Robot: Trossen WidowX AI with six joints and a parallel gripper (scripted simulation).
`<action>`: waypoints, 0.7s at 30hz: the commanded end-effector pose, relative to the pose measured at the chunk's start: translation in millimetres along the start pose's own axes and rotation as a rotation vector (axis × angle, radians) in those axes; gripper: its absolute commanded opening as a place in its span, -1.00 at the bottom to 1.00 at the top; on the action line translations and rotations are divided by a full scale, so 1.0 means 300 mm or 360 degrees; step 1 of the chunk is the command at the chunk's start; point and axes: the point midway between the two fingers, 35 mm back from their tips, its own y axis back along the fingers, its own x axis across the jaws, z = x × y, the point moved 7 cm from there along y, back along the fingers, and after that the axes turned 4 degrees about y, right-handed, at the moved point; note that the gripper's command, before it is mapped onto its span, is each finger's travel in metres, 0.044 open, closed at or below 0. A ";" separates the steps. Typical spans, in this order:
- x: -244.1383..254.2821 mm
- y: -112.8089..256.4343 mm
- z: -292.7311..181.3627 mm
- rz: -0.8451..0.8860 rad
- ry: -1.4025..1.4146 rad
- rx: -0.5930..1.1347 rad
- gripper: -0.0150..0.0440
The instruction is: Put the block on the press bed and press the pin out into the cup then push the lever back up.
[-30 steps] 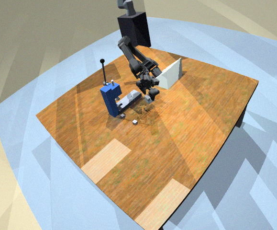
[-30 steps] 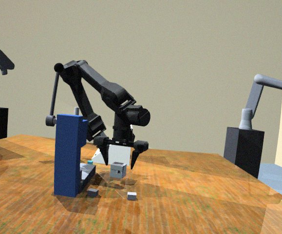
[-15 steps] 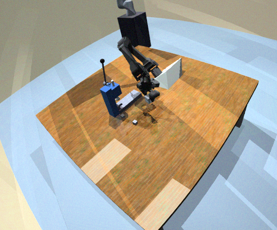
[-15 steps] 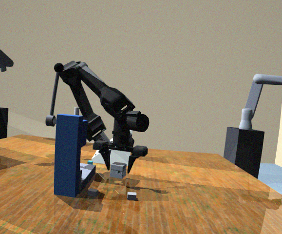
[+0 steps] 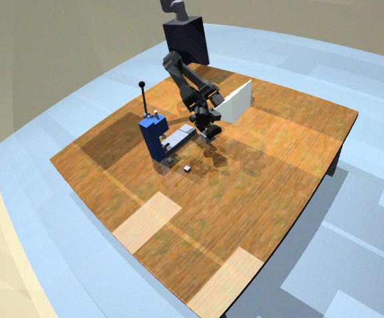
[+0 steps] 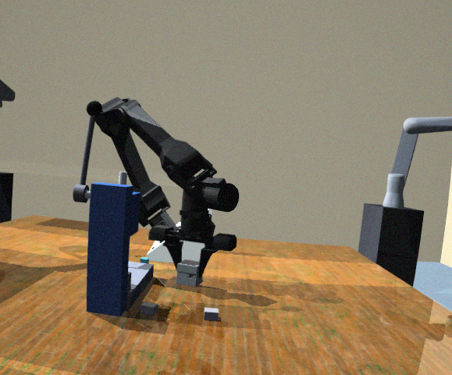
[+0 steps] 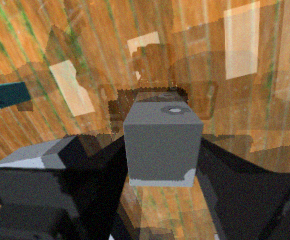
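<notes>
A grey block (image 5: 205,136) (image 6: 187,275) (image 7: 162,152) is between the fingers of my gripper (image 5: 207,135) (image 6: 189,274) (image 7: 159,137), which is shut on it. It is upright at table level or just above; which, I cannot tell. A round light spot shows on the block's face in the wrist view. The blue press (image 5: 152,140) (image 6: 105,250) stands to the left in the top and exterior views. Its lever (image 5: 144,99) (image 6: 87,149) points up. The grey press bed (image 5: 178,137) (image 6: 141,275) extends from the press beside my gripper, with no block on it. I cannot make out the cup.
Two small grey blocks, one nearer the press (image 5: 170,159) (image 6: 148,308) and one farther out (image 5: 187,168) (image 6: 211,313), lie on the table. A white panel (image 5: 238,105) stands behind my gripper. A teal block (image 6: 144,259) (image 7: 10,95) lies beyond the bed.
</notes>
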 end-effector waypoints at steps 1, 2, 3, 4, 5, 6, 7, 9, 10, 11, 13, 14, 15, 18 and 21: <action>0.002 -0.003 0.002 0.0005 0.0008 0.0000 -0.09; 0.002 -0.003 0.002 0.0005 0.0008 0.0000 -0.12; 0.002 -0.003 0.002 0.0005 0.0008 0.0000 -0.14; 0.002 -0.003 0.002 0.0005 0.0008 0.0000 -0.16; 0.002 -0.003 0.002 0.0005 0.0008 0.0000 -0.19; 0.002 -0.003 0.002 0.0005 0.0008 0.0000 -0.21; 0.001 0.000 0.002 0.0005 0.0008 0.0000 -0.30; 0.000 0.026 0.001 0.0004 0.0008 0.0000 -0.47; 0.000 0.047 0.001 0.0004 0.0008 0.0000 -0.49; 0.000 0.068 0.001 0.0004 0.0008 0.0000 -0.49; 0.000 0.095 0.002 0.0004 0.0008 0.0000 -0.49; 0.000 0.098 0.002 0.0004 0.0008 0.0000 -0.49; 0.000 0.098 0.002 0.0004 0.0008 0.0000 -0.49; 0.000 0.097 0.003 0.0006 -0.0026 0.0004 -0.49; -0.002 0.096 0.006 0.0014 -0.0175 0.0025 -0.49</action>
